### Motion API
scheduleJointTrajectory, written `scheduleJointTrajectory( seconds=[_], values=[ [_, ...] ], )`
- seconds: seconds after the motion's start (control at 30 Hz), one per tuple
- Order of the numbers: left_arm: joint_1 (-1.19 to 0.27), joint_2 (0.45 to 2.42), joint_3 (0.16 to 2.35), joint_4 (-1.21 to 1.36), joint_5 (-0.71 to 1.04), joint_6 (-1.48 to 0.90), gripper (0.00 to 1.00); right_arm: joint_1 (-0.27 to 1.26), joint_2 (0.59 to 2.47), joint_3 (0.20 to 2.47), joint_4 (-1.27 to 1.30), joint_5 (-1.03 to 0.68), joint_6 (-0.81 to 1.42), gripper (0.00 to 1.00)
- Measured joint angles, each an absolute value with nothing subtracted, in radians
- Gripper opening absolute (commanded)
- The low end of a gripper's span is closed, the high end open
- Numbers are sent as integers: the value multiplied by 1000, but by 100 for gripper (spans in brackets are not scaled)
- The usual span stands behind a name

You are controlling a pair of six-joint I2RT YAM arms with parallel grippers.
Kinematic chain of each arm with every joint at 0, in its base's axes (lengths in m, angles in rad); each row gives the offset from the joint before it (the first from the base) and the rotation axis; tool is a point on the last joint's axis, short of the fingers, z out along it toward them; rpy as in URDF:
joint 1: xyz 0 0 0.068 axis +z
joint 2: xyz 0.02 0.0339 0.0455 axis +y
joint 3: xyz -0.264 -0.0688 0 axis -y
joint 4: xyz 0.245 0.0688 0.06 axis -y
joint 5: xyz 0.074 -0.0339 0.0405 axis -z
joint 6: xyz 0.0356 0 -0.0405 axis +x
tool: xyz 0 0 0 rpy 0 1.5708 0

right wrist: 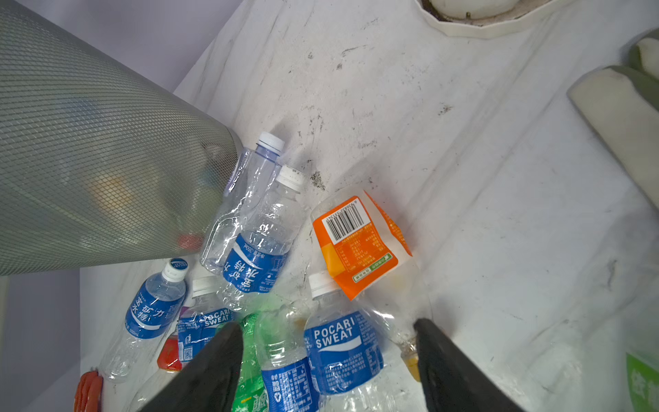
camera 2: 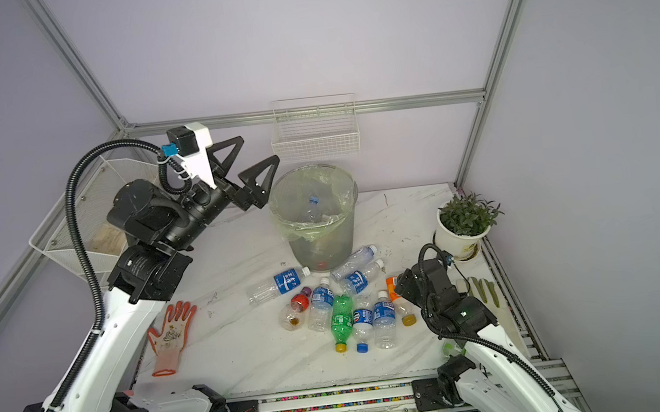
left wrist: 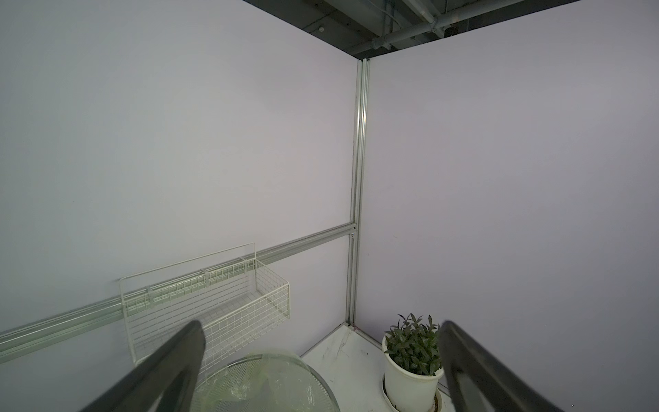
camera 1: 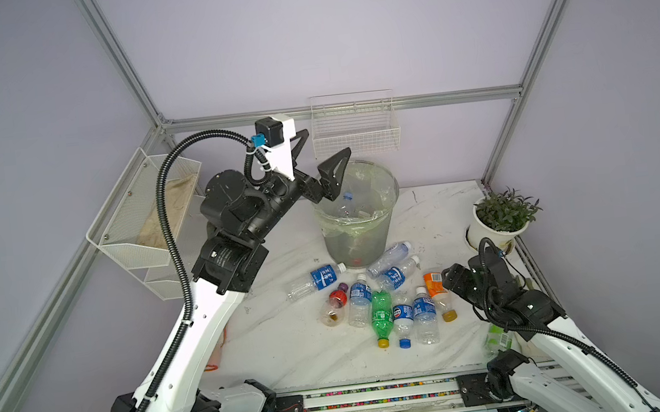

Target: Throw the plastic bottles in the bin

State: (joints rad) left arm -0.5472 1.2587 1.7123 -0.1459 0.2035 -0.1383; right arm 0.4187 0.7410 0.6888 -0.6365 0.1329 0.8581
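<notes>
In a top view, your left gripper (camera 1: 326, 142) hangs spread and empty at the bin's (camera 1: 359, 245) 10 o'clock rim, placed for dropping. The plastic bottles (camera 1: 381, 314) lie at its 6 o'clock. Left wrist view: bin (left wrist: 228, 378) beneath. Right wrist view: right gripper (right wrist: 328, 331), spread, straddles a blue-labelled bottle (right wrist: 342, 353), presumably for pickup.

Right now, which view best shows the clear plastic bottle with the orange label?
Right wrist view: the orange-labelled bottle is central, barcode legible. In both top views it is small, partly behind the right arm. Left wrist misses it.
</notes>
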Motion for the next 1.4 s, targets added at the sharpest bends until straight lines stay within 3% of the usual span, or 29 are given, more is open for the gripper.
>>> scheduleJointTrajectory(
  seconds=[0.77,1.4],
  values=[
    [-564,865,1137,-181,96,-194,99,448,931,693,-575,39,682,70],
    [-564,545,813,-444,-76,-283,100,886,1213,1032,-550,148,765,68]
  ],
)
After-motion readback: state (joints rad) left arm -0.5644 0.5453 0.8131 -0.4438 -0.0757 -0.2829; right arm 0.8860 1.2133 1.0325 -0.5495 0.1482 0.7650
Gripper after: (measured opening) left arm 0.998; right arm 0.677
